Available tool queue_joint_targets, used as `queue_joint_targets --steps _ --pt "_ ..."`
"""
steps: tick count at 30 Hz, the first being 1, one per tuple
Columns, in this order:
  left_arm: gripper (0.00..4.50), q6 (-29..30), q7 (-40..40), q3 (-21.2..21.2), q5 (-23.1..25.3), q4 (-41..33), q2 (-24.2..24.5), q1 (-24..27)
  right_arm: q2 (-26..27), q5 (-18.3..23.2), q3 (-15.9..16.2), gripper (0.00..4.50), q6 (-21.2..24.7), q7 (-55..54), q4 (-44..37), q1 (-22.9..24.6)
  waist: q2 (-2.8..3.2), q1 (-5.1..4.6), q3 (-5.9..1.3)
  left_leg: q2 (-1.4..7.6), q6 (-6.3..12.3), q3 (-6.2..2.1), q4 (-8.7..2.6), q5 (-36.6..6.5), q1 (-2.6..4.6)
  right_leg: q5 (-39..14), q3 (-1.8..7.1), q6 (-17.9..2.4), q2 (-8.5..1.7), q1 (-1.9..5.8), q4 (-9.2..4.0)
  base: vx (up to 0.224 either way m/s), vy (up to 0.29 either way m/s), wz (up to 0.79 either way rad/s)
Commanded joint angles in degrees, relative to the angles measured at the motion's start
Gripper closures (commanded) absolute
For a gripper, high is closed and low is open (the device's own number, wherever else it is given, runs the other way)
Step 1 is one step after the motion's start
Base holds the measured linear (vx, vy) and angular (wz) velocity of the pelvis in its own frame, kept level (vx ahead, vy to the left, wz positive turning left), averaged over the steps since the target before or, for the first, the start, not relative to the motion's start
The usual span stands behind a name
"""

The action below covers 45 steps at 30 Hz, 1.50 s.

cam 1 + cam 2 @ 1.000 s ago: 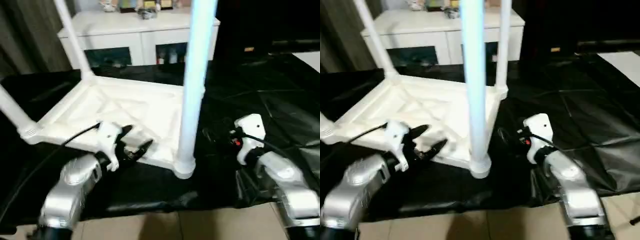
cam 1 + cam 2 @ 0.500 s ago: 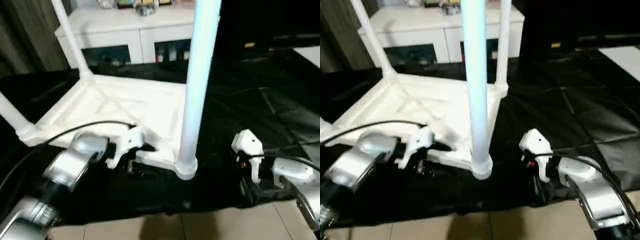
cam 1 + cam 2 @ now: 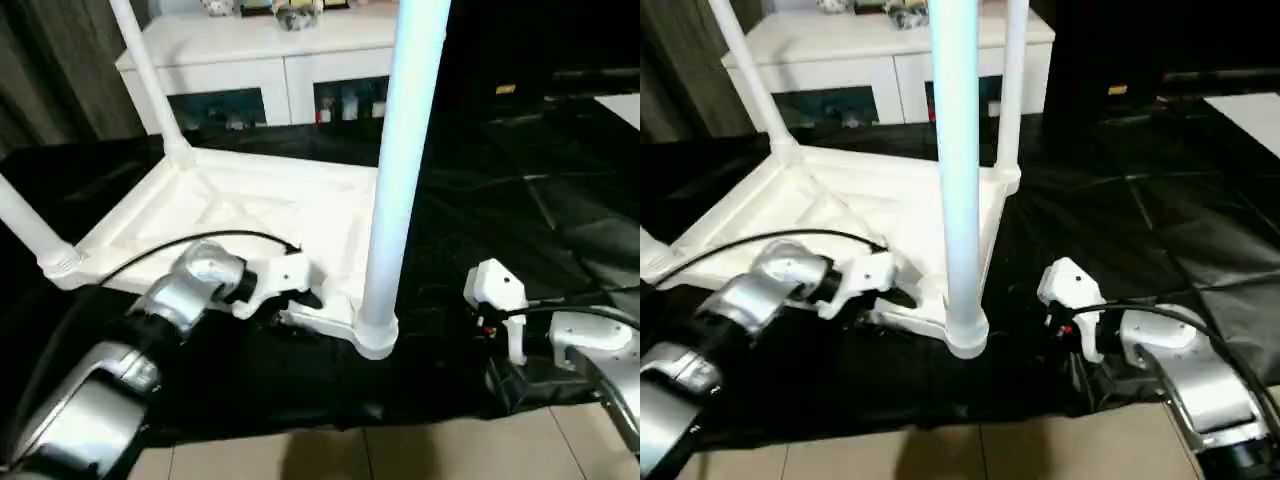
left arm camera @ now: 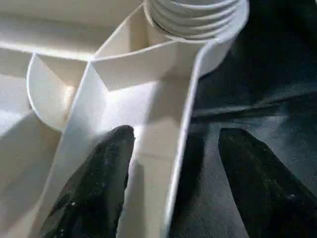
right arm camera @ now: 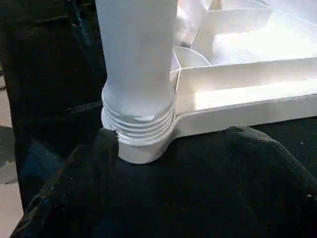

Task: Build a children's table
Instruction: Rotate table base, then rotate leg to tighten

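1. Where the black sheet (image 3: 520, 200) covers the floor, the children's table (image 3: 270, 215) lies upside down on it, ribbed underside up, and serves as my landmark.
2. Behind it stands a white cabinet (image 3: 270, 60) with glass doors and small items on top; a dark curtain (image 3: 40, 90) hangs beyond its far left corner. In front of it the sheet ends and tan floor tiles (image 3: 420, 450) show.
3. Four white legs rise from the corner sockets. The near right leg (image 3: 400, 170) stands tall straight before the camera, hiding part of the cabinet; its threaded base sits in the round socket (image 5: 138, 134). The far left leg (image 3: 150, 90) and near left leg (image 3: 30, 230) lean slightly outward; the far right leg (image 3: 1012, 90) is upright.
4. The left gripper (image 4: 173, 173) reaches in at the table's near edge, just left of the near right socket. Its fingers (image 4: 99, 183) stand apart, straddling the rim: one inside against the ribs, the other outside over the sheet. I cannot tell whether they press the rim.
5. The right gripper (image 3: 495, 300) hangs just right of that same socket, low over the sheet, fingers spread, holding nothing, clear of the leg.
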Motion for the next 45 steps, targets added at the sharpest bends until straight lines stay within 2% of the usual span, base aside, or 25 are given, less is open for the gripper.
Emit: queue_joint_targets --steps 1,4,7,9,11,14,16,20,24,25,27,28,29,32,33,34,36,37,38,39,40,42,43,44,45 --pt "1.82 -2.3 0.6 -0.3 1.6 3.5 0.0 -2.6 -1.1 1.6 0.5 0.67 0.8 2.3 -2.5 -0.2 -0.97 0.10 -3.49 3.41 6.67 -0.84 -4.76 -5.6 0.04 4.6 1.49 -19.1 -3.31 3.06 -4.02 0.000 0.000 0.00" --pt "2.10 -4.0 0.8 -0.3 2.7 6.8 -0.6 -4.1 -1.6 2.0 0.8 0.67 1.1 3.6 -3.1 0.2 -0.96 0.10 -3.40 3.61 7.13 -0.94 -4.90 -5.2 -0.05 5.0 1.45 -19.3 -3.45 3.08 -3.97 0.000 0.000 0.00" --pt "2.14 -5.3 0.9 -0.4 3.8 9.5 -1.0 -5.3 -1.8 2.2 0.9 0.67 1.2 3.9 -3.2 0.0 -0.96 -0.04 -3.37 3.49 7.24 -0.82 -4.84 -5.4 0.00 4.4 1.42 -19.2 -3.34 2.96 -4.16 0.000 0.000 0.00" --pt "2.53 -6.2 1.4 -0.4 4.5 11.2 -1.2 -6.0 -1.7 2.3 0.8 0.67 1.2 4.0 -3.1 -0.2 -0.87 -0.06 -3.38 3.61 7.00 -0.92 -4.92 -5.6 -0.02 4.2 1.44 -19.2 -3.49 3.08 -4.09 0.000 0.000 0.00" --pt "2.54 -6.8 1.4 -0.5 5.0 12.8 -1.4 -6.5 -1.6 2.4 0.7 0.67 1.4 4.1 -3.1 -0.3 -0.92 -0.10 -3.30 3.67 6.87 -0.90 -5.04 -6.0 0.01 3.9 1.45 -19.3 -3.48 2.99 -4.24 0.000 0.000 0.00" --pt "2.93 -7.3 1.0 -0.6 5.4 13.8 -1.5 -6.7 -1.4 2.6 0.7 0.67 1.4 4.2 -3.2 -0.3 -0.84 -0.08 -3.25 3.75 6.58 -0.89 -5.14 -6.8 0.06 3.4 1.47 -19.5 -3.54 2.94 -4.29 0.000 0.000 0.00" --pt "3.00 -7.6 0.8 -0.8 6.0 14.5 -1.3 -6.8 -1.3 2.6 0.8 0.67 1.4 4.2 -3.0 -0.5 -0.87 -0.13 -3.22 3.81 6.43 -0.89 -5.25 -7.2 0.08 3.3 1.44 -19.4 -3.55 2.92 -4.33 0.000 0.000 0.00" --pt "3.35 -9.2 1.0 0.2 7.0 17.3 -1.7 -8.1 -1.0 2.3 1.0 0.67 1.1 4.5 -2.3 -1.1 -1.06 -0.04 -3.18 3.84 6.38 -0.73 -5.31 -7.4 0.14 3.2 1.47 -19.4 -3.61 2.82 -4.41 0.000 0.000 0.00" --pt "3.69 -9.2 0.6 0.6 7.0 17.9 -1.5 -8.3 -0.8 2.2 1.3 0.67 0.9 4.4 -2.1 -1.5 -1.08 -0.05 -3.01 3.85 6.02 -0.61 -5.52 -8.8 0.12 0.7 1.46 -19.2 -3.70 2.75 -4.60 0.000 0.000 0.00" --pt "3.86 -9.3 0.3 0.9 6.8 17.7 -1.5 -8.1 -0.7 2.2 1.3 0.67 0.8 4.4 -2.0 -1.5 -1.31 -0.07 -2.99 3.92 5.95 -0.58 -5.59 -9.0 0.10 0.4 1.47 -19.2 -3.72 2.73 -4.65 0.000 0.000 0.00" --pt "3.92 -9.3 0.0 1.9 5.9 17.5 -1.5 -7.5 -0.5 2.1 1.4 0.67 0.7 4.3 -2.0 -1.4 -1.12 -0.04 -2.99 3.96 5.99 -0.59 -5.66 -8.8 0.06 0.7 1.46 -19.2 -3.76 2.69 -4.57 0.000 0.000 0.00" --pt "4.15 -9.3 -0.1 2.5 5.3 17.5 -1.6 -7.2 -0.4 2.1 1.4 0.67 0.7 4.2 -2.0 -1.4 -1.12 0.03 -3.02 4.00 6.14 -0.53 -5.67 -8.6 0.14 1.4 1.43 -19.3 -3.78 2.61 -4.58 0.000 0.000 0.00" --pt "4.15 -9.3 0.2 3.3 4.8 17.5 -1.6 -6.9 -0.2 2.0 1.3 0.67 0.5 3.9 -1.9 -1.4 -0.89 0.04 -3.05 4.01 6.17 -0.56 -5.64 -8.3 0.11 1.9 1.43 -19.3 -3.81 2.63 -4.48 0.000 0.000 0.00" --pt "4.34 -9.0 0.8 4.4 4.1 17.4 -1.5 -6.2 0.2 1.9 1.1 0.67 0.2 3.2 -1.6 -1.4 -1.00 0.05 -3.21 3.94 6.83 -0.53 -5.50 -6.5 -0.04 4.7 1.36 -19.5 -3.84 2.77 -4.26 0.000 0.000 0.00" --pt "4.37 -8.5 1.2 5.0 3.4 16.8 -1.5 -5.1 0.8 1.8 0.6 0.67 -0.1 2.1 -1.3 -1.5 -1.01 0.00 -3.27 3.90 7.29 -0.55 -5.43 -5.3 -0.17 6.2 1.30 -19.5 -3.89 2.88 -4.16 0.000 0.000 0.00" --pt "4.46 -7.4 2.2 6.6 1.6 15.3 -1.6 -3.0 1.9 1.9 -0.5 0.67 -0.2 0.3 -0.8 -1.5 -0.59 -0.17 -3.45 3.89 8.10 -0.60 -5.27 -3.1 -0.23 9.4 1.18 -19.8 -3.97 2.97 -3.83 0.000 0.000 0.00" --pt "4.49 -6.9 2.7 7.5 0.7 14.5 -1.6 -1.9 2.4 2.0 -1.0 0.67 -0.2 -0.7 -0.6 -1.5 -0.88 -0.44 -3.55 3.79 8.89 -0.60 -5.17 -1.7 -0.53 11.2 1.03 -19.8 -3.92 3.11 -3.68 0.000 0.000 0.00" --pt "4.49 -5.4 5.1 9.4 -0.9 11.3 -1.6 1.7 3.9 2.0 -2.4 0.67 -0.4 -3.5 0.2 -1.4 -0.79 -0.44 -3.82 3.92 9.74 -0.56 -4.97 -0.2 -0.37 12.4 0.97 -19.7 -3.94 3.01 -3.57 0.000 0.000 0.00" --pt "4.49 -5.4 5.1 9.4 -0.9 11.3 -1.6 1.7 3.9 2.0 -2.4 0.67 -0.4 -3.5 0.2 -1.4 -0.99 -0.56 -3.84 3.82 10.88 -0.53 -4.77 1.7 -0.63 14.4 0.96 -19.7 -3.95 3.01 -3.36 0.000 0.000 0.00" --pt "4.49 -4.5 8.0 10.2 -1.1 8.7 -1.5 4.2 4.9 2.0 -3.3 0.67 -0.3 -5.2 0.8 -1.2 -1.00 -0.56 -3.93 3.82 11.83 -0.46 -4.66 2.9 -0.57 14.6 0.90 -19.3 -3.98 2.94 -3.38 0.000 0.000 0.00" --pt "4.49 -2.1 9.8 11.0 -1.5 4.7 -1.4 7.1 5.7 2.3 -4.1 0.67 0.0 -6.5 1.2 -1.0 -1.02 -0.59 -4.00 3.96 12.43 -0.46 -4.68 3.1 -0.66 13.5 0.89 -18.8 -4.13 3.01 -3.32 0.000 0.000 0.00" --pt "4.49 3.3 13.1 13.2 -3.0 -3.5 -1.9 11.5 6.9 2.8 -5.1 0.67 0.3 -8.1 2.0 -1.0 -1.25 -0.86 -3.68 3.82 13.23 -0.32 -4.69 2.8 -0.79 10.7 0.74 -18.1 -3.91 2.60 -3.71 0.000 0.000 0.00" --pt "4.49 5.7 13.2 14.3 -4.4 -7.5 -2.4 13.2 7.3 3.0 -5.3 0.67 0.4 -8.4 2.4 -1.2 -1.11 -0.91 -3.83 3.89 13.19 -0.29 -4.63 2.7 -0.76 9.7 0.81 -18.0 -4.01 2.75 -3.64 0.000 0.000 0.00" --pt "4.49 6.0 13.3 14.4 -4.5 -8.0 -2.4 13.4 7.4 3.0 -5.3 0.67 0.4 -8.5 2.5 -1.2 -1.62 -0.89 -3.74 3.88 13.16 -0.24 -4.76 2.2 -0.77 8.1 0.79 -17.8 -4.02 2.69 -3.84 0.000 0.000 0.00" --pt "4.49 7.9 13.7 15.6 -5.9 -12.6 -3.3 15.1 8.0 3.2 -5.3 0.67 0.4 -8.9 3.3 -1.6 -1.55 -1.00 -3.49 3.90 12.57 -0.07 -4.95 -0.3 -0.69 1.5 0.70 -17.3 -3.84 2.31 -4.34 0.000 0.000 0.00"
